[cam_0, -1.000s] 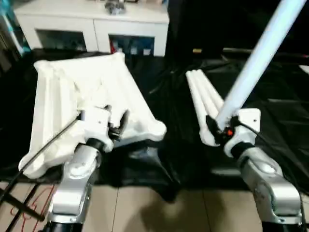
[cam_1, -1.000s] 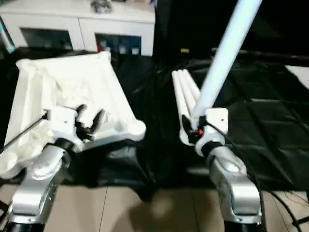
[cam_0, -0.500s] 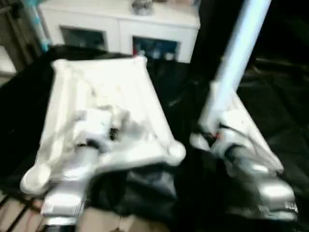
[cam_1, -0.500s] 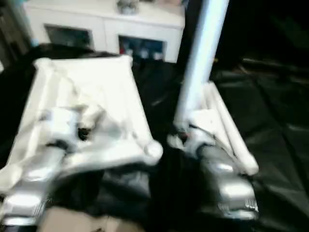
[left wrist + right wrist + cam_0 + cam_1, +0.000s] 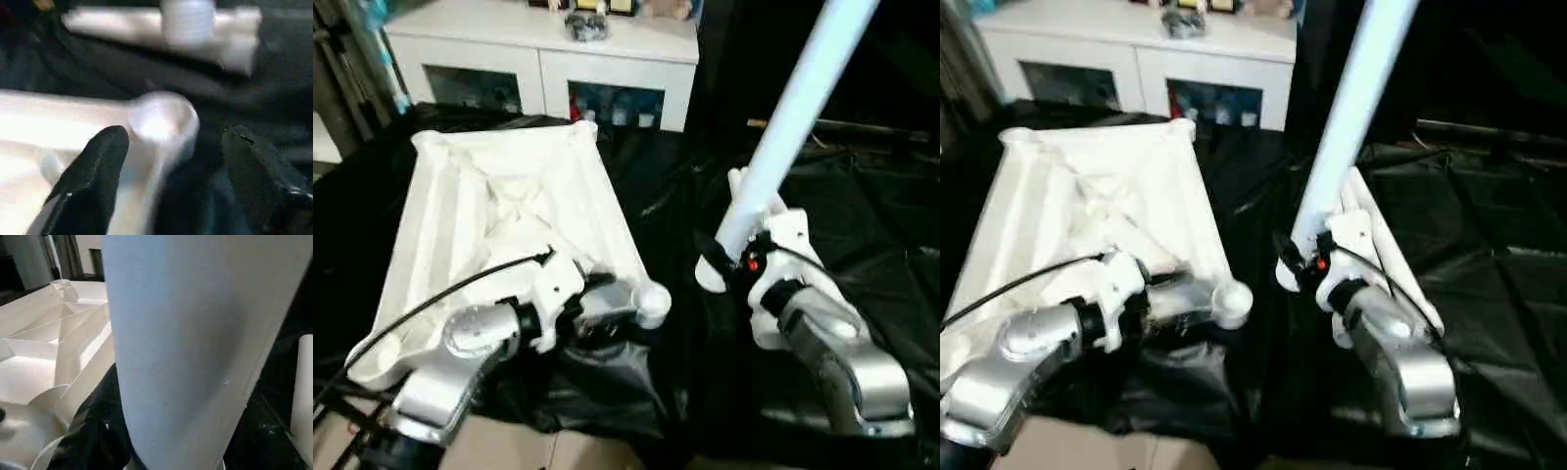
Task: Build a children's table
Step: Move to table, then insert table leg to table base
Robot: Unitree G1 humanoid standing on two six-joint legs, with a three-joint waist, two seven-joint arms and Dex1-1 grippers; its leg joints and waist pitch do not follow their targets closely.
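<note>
The children's table top [image 5: 499, 196] lies upside down on black cloth, ribbed underside up. My left gripper [image 5: 171, 161] is open at the top's near right corner, with the round corner socket [image 5: 164, 122] between its spread fingers [image 5: 93, 166]. My right gripper [image 5: 734, 257] is shut on a white leg [image 5: 793, 108]. That leg slants up and to the right, and its lower end hangs a short way right of the same socket [image 5: 651, 299]. More legs [image 5: 1381, 245] lie on the cloth behind my right arm.
A white cabinet [image 5: 548, 59] with glass doors stands behind the table top. Black cloth [image 5: 862, 215] covers the work area, with light floor [image 5: 509, 455] at its near edge. A black cable [image 5: 431, 304] runs from my left wrist toward the near left.
The camera has shifted. My left gripper has moved right along the top's near edge to the corner socket and opened wider. The held leg has come closer to that corner.
</note>
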